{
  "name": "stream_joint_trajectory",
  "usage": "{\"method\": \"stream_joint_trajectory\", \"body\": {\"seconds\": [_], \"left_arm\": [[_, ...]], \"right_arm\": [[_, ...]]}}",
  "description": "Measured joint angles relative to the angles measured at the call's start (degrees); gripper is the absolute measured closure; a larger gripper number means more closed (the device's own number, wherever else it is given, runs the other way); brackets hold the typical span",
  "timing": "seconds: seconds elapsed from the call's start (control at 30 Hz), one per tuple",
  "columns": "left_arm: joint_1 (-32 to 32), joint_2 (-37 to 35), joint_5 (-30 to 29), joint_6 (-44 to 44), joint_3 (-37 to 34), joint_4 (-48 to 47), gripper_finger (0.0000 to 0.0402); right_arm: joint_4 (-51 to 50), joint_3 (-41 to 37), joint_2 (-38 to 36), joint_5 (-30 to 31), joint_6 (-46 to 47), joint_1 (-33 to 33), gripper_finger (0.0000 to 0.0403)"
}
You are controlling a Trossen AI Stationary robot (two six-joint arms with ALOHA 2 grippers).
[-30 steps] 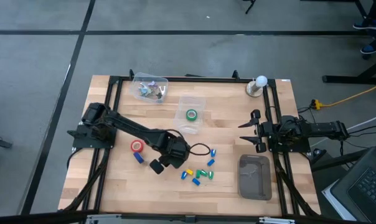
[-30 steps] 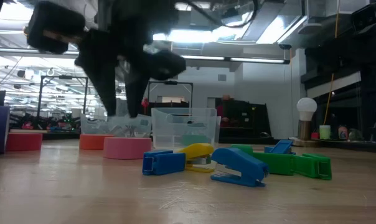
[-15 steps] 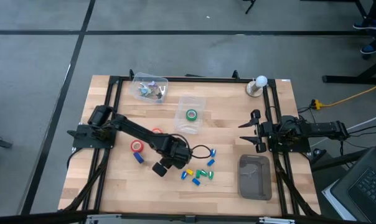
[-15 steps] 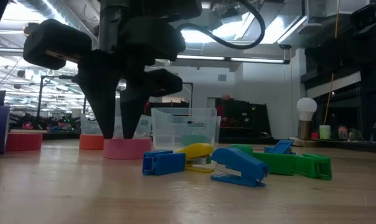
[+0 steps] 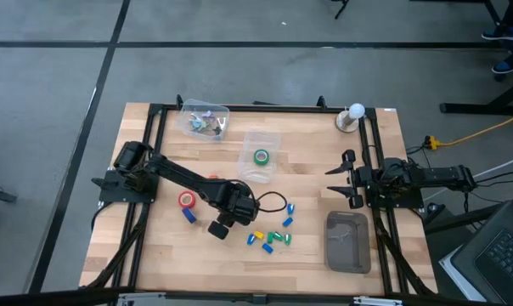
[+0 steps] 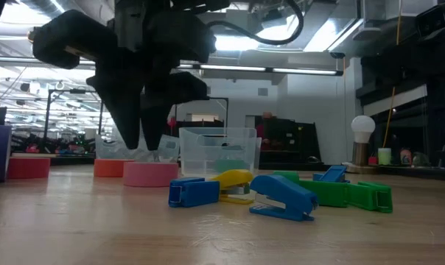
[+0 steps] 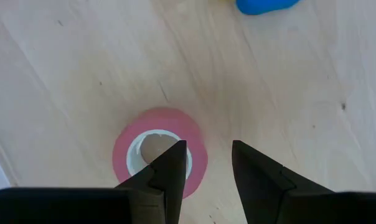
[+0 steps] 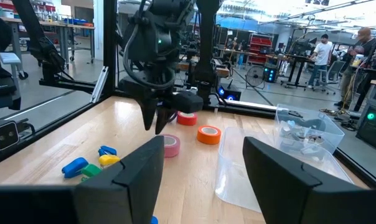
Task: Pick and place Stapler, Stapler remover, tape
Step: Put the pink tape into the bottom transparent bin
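My left gripper (image 7: 208, 146) points straight down, open, just above a pink tape roll (image 7: 160, 152) that lies flat on the wooden table. One finger (image 7: 169, 165) stands over the roll's pale centre, the other (image 7: 256, 174) outside its rim. In the low view the fingertips (image 6: 143, 149) hang a little above the roll (image 6: 149, 174). An orange roll (image 8: 208, 134) and a red roll (image 5: 187, 201) lie nearby. Small blue (image 6: 281, 197), yellow and green staplers lie in a cluster (image 5: 269, 238). Which piece is the stapler remover I cannot tell. My right gripper (image 8: 203, 180) waits open at the table's right.
A clear box (image 5: 262, 156) holds a green tape roll, and a second clear box (image 5: 205, 119) with small items stands at the far edge. A grey tray (image 5: 347, 242) sits near right. A white ball on a stand (image 5: 352, 115) is at the far right.
My left gripper has turned about its downward axis over the pink roll. It dipped until its fingertips neared the roll's top, then rose a little. The roll has stayed in place.
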Motion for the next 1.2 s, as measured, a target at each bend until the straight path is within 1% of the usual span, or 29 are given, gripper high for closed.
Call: {"method": "stream_joint_trajectory", "body": {"seconds": [0.17, 0.33, 0.6, 0.87, 0.97, 1.2], "left_arm": [[-0.2, 0.0, -0.3, -1.9, 0.0, 0.0, 0.0277], [-0.3, 0.6, -2.8, -3.4, 0.1, -0.5, 0.0277], [-0.3, 3.6, -2.2, -6.4, 0.2, -0.2, 0.0277], [-0.6, 6.9, -1.6, -6.4, 0.3, -0.1, 0.0279], [-0.2, 7.0, 0.0, -6.1, 0.3, 0.0, 0.0296], [0.3, 6.9, 0.1, -6.5, 0.3, -0.2, 0.0360]], "right_arm": [[0.0, 0.0, 0.0, 0.0, 0.0, 0.0, 0.0178], [0.0, 0.0, 0.0, 0.0, 0.0, 0.0, 0.0178], [0.0, 0.0, 0.0, 0.0, 0.0, 0.0, 0.0178], [0.0, 0.0, 0.0, 0.0, 0.0, 0.0, 0.0178], [0.0, 0.0, 0.0, 0.0, 0.0, 0.0, 0.0178], [0.0, 0.0, 0.0, 0.0, 0.0, 0.0, 0.0178]]}}
